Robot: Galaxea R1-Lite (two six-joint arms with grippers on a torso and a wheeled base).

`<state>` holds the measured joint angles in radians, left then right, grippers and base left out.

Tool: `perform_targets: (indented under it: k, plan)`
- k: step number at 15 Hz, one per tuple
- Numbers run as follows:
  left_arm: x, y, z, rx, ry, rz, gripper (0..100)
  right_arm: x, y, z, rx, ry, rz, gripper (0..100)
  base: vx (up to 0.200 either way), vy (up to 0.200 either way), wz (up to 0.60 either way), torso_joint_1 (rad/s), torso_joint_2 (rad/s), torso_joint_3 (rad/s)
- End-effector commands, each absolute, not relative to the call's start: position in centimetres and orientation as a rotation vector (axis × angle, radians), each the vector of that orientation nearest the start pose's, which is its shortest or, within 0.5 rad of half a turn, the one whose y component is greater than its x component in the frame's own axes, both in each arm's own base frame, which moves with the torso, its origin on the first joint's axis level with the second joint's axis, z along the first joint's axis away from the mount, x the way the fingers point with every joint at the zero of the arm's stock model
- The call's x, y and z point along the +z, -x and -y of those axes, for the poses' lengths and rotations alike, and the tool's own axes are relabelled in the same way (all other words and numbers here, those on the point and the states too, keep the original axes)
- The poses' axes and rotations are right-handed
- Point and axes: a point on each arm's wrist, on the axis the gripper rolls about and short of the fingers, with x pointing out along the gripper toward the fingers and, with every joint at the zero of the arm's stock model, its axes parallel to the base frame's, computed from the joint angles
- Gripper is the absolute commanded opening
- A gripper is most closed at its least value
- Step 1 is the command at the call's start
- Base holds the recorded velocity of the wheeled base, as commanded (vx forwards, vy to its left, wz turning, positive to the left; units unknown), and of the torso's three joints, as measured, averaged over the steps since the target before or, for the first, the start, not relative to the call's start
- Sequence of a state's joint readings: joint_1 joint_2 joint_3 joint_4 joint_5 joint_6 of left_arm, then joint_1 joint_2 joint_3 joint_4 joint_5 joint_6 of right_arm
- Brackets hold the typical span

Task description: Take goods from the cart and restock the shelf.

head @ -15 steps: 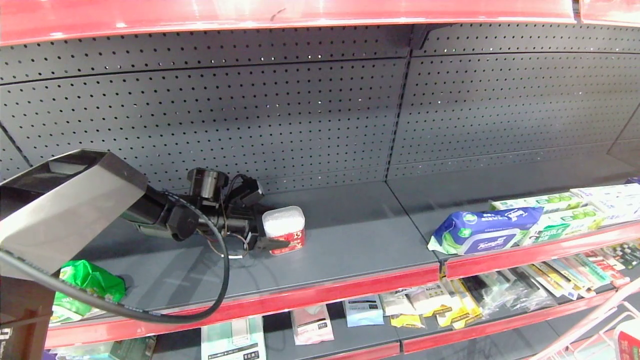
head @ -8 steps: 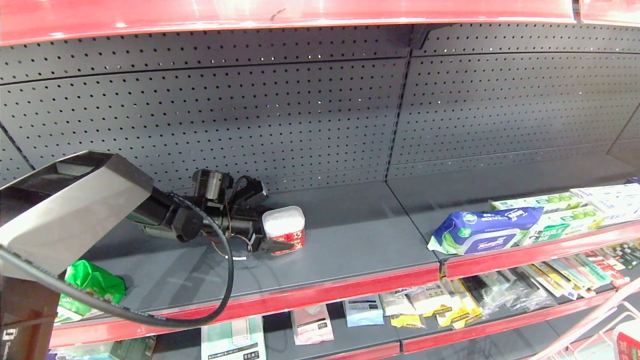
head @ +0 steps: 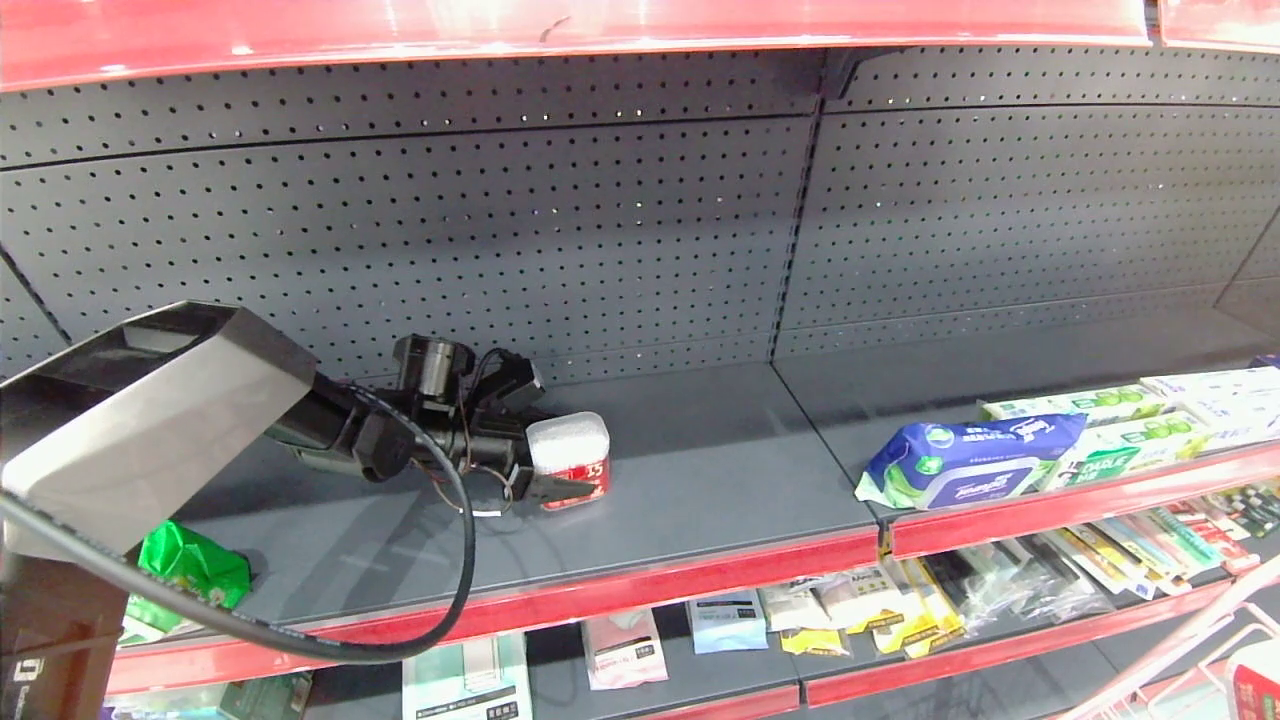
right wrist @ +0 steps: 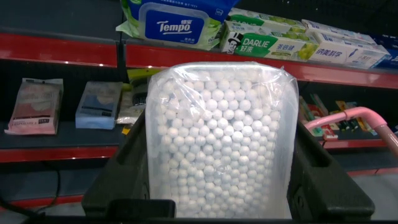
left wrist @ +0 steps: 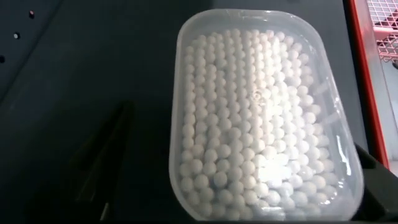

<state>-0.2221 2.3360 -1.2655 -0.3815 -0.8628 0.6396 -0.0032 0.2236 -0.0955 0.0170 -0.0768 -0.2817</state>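
Observation:
A clear box of white cotton swabs with a red label (head: 570, 458) stands on the grey shelf board (head: 700, 480), left of its middle. My left gripper (head: 562, 470) straddles it from the left. The near finger (head: 562, 489) lies along the box's front. In the left wrist view the box (left wrist: 264, 118) is seen from above, and a gap shows between it and one dark finger (left wrist: 102, 174), so the jaws are open. My right gripper (right wrist: 222, 121) is shut on a second box of cotton swabs (right wrist: 221, 137), held in front of and below the shelf.
A green packet (head: 185, 565) lies at the shelf's left front. A blue wipes pack (head: 965, 455) and toothpaste boxes (head: 1110, 425) occupy the right board. Small goods fill the lower shelves. A pink cart rail (head: 1190, 650) sits low right. The red top shelf overhangs.
My left arm has shifted slightly to the right, its fingers sliding further along the box. The box has stayed in place on the shelf.

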Motion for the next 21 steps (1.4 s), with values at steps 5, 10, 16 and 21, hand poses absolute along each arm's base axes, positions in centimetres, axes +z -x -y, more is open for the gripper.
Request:
perform_targets:
  k: [5, 10, 16, 21]
  plan:
    - [3.5, -42.0, 11.2, -1.203, -0.335, -0.307, 0, 10.4, 0.9, 0.2, -0.061, 0.287, -0.152, 0, 0.000, 0.000, 0.00, 0.000, 0.00, 0.000]
    - [3.5, -41.9, 11.2, -1.203, -0.332, -0.311, 0, 10.4, 0.9, 0.2, -0.061, 0.287, -0.150, 0, 0.000, 0.000, 0.00, 0.000, 0.00, 0.000]
    - [4.7, -39.6, 9.5, -1.244, -0.299, -0.305, 0, 10.5, 0.9, 0.2, -0.060, 0.285, -0.150, 0, 0.000, 0.000, 0.00, 0.000, 0.00, 0.000]
    - [4.9, -37.3, 7.1, -1.254, -0.371, -0.266, 0, 10.5, 0.9, 0.2, -0.058, 0.284, -0.148, 0, 0.000, 0.000, 0.00, 0.000, 0.00, 0.000]
